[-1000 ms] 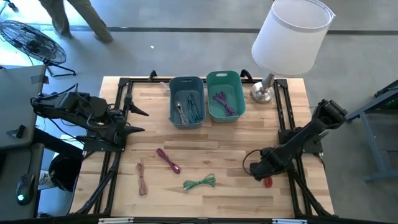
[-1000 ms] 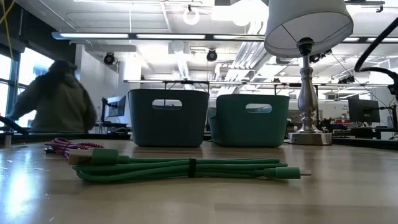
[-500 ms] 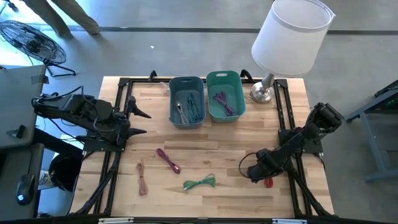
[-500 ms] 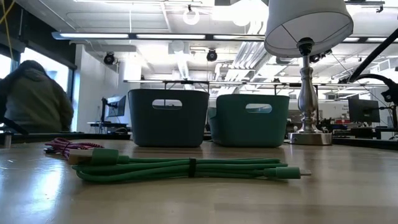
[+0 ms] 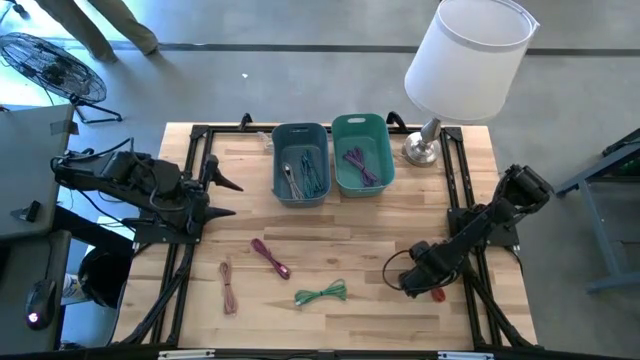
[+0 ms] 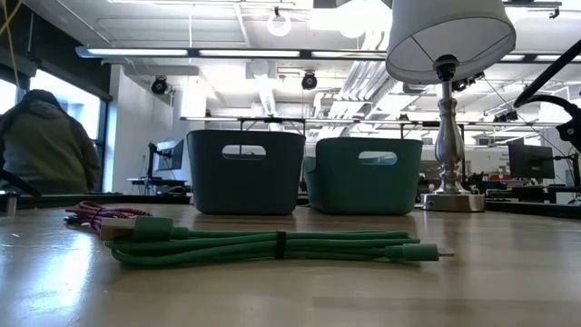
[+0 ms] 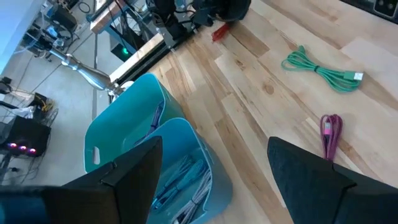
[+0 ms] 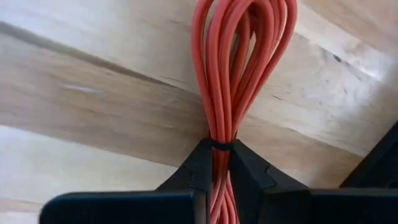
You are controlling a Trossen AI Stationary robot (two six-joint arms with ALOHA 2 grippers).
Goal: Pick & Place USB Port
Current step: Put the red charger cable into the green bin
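We've got the right gripper point(image 8: 221, 163) fingers clamped on the red cable point(image 8: 239, 68) at its tie, w/ loops ahead. Light, floppy; mid-bundle grip's best. Left gripper point(image 7: 211, 168) fingers apart.

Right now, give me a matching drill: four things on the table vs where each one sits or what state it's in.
Things:
1. bundled red cable
2. bundled green cable
3. blue plastic bin
4. chrome-based table lamp with white shade

Places or states:
A. far right corner of the wooden table
B. lying free near the front edge, mid-table
C. clamped between the fingers of the right hand
D. left of the teal plastic bin, cables inside

Pairs: 1-C, 2-B, 3-D, 4-A
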